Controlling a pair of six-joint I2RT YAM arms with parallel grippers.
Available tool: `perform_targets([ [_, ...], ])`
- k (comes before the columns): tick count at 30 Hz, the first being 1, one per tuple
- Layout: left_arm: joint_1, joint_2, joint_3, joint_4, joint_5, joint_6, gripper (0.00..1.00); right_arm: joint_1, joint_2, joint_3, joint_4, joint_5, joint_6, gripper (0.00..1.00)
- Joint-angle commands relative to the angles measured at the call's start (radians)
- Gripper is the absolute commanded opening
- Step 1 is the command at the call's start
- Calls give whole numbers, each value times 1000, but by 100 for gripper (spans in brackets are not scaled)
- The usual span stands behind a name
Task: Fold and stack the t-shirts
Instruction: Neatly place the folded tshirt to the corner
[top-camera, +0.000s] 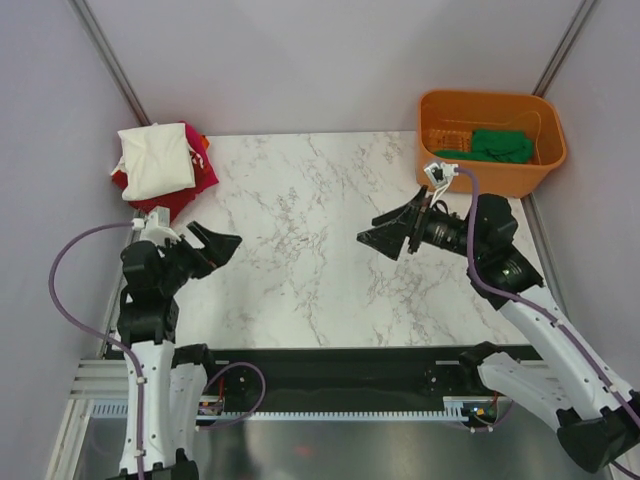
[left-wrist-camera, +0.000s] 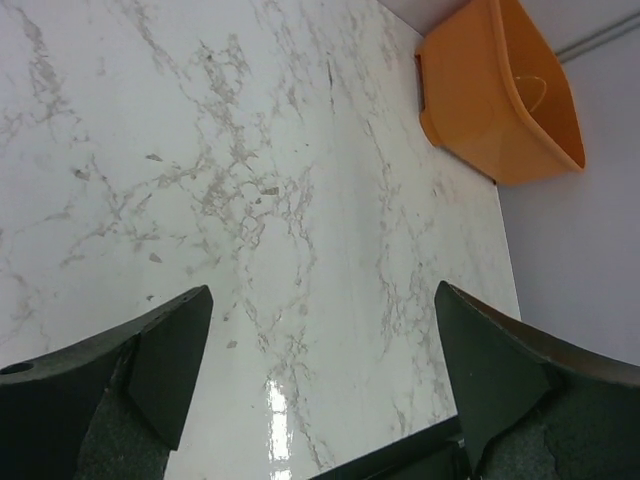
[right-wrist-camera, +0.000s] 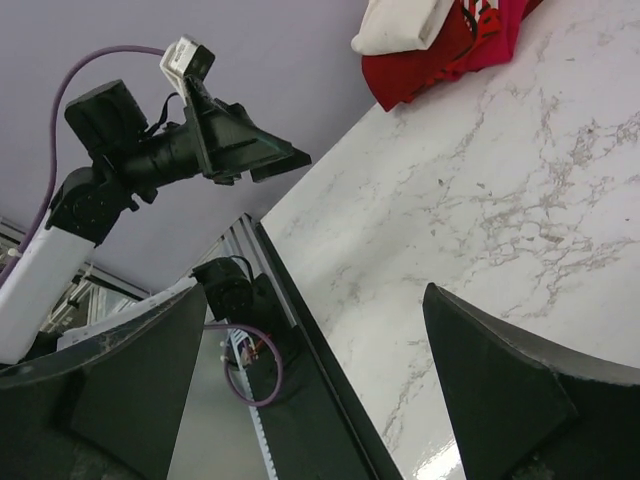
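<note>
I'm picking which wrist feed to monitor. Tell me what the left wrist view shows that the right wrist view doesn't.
Only left wrist: the orange tub at a far corner of the marble table. Only right wrist: the cream-white t-shirt lying on the red t-shirt, plus the left gripper, open, seen from outside. Both: the marble table and each camera's own jaws, open and empty.

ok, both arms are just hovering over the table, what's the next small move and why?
Probably swing the right gripper over to the orange tub for the green t-shirt. Both it and the left gripper are open and empty, the cream-white t-shirt already lies folded on the red t-shirt at the far-left corner, and the green one lies crumpled in the tub, nearest the right arm.
</note>
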Motion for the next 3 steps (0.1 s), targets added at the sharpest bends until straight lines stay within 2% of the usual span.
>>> perform_targets([
  [1, -43, -40, 25, 24, 62, 43, 100, 4, -21, 47, -33, 42, 8, 98],
  [3, -46, -28, 33, 24, 62, 43, 100, 4, -15, 73, -73, 51, -15, 98],
])
